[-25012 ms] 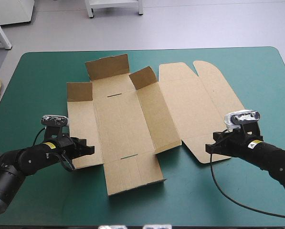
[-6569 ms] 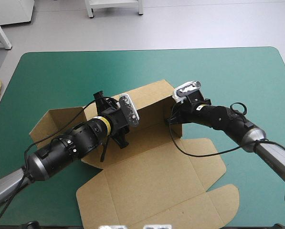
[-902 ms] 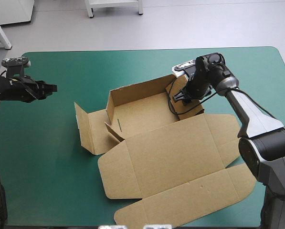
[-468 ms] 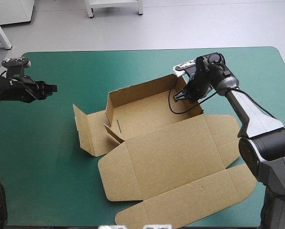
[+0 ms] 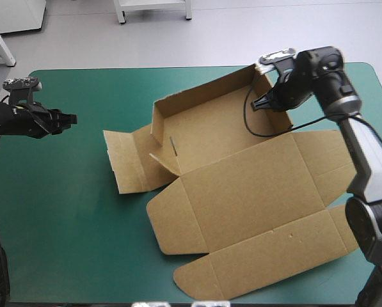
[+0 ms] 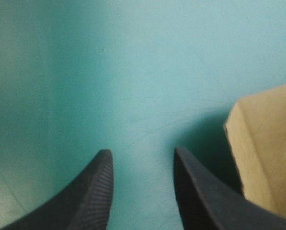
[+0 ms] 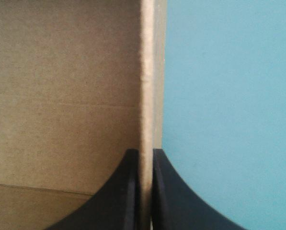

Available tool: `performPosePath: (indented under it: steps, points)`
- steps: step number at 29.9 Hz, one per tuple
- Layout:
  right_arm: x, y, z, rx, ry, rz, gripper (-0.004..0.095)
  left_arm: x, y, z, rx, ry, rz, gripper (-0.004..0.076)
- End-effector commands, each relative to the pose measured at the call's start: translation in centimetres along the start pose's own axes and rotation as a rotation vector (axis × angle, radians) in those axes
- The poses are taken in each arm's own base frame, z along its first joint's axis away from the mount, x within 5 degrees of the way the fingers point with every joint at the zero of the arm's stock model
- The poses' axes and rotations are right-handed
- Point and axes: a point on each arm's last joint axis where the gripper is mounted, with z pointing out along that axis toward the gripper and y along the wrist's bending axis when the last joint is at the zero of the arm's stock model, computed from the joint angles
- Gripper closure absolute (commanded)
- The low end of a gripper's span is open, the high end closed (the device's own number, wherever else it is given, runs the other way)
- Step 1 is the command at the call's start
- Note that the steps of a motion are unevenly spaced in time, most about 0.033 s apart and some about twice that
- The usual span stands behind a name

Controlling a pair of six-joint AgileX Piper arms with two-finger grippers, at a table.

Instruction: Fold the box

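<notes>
High view: the brown cardboard box [image 5: 242, 192], a cut sheet partly raised into a tray, is being lifted by the right gripper over the teal-green covered surface [image 5: 63, 211], from the centre out toward 3 o'clock. Its far wall stands along the 12 o'clock side. The wide lid panel stretches flat toward 5 o'clock. The end flap at the tray's 9 o'clock side is splayed out and untucked, with a small inner tab leaning in beside it.

The right gripper [image 5: 267, 102] reaches in at the tray's 2 o'clock corner. Its wrist view shows the black jaws of the right gripper [image 7: 143, 152] all but closed, pinching the edge of the end wall of the box [image 7: 66, 96], with board on one side and bare cover on the other. That pinch probably keeps this wall upright and gives the arm a handle to steer the whole sheet.

The left gripper [image 5: 68, 118] hovers near the surface's 9 o'clock edge, well apart from the board. The jaws of the left gripper [image 6: 142, 152] stand apart and hold nothing, over bare cover. One corner of the box [image 6: 267, 158] shows ahead and to one side. It seems parked clear, free to take the loose 9 o'clock flap.
</notes>
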Motion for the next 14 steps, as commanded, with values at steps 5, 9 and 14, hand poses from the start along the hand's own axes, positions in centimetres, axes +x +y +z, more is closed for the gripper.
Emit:
performPosePath:
  steps: [5,9,14]
  points:
    - [1.5,-2.6,-11.9,-0.092,-0.292,0.097,0.0908,-1.3,-0.5,-0.6,0.046,-0.095,-0.041,0.0427]
    - [2.3,-2.7,-14.5,-0.105,-0.357,0.092,0.0908,-1.3,0.0,1.2,0.06,-0.058,-0.06,0.0427]
    - [3.1,-2.5,-17.2,-0.159,-0.435,0.1,0.0909,-1.3,0.2,3.4,0.13,-0.032,-0.083,0.0427]
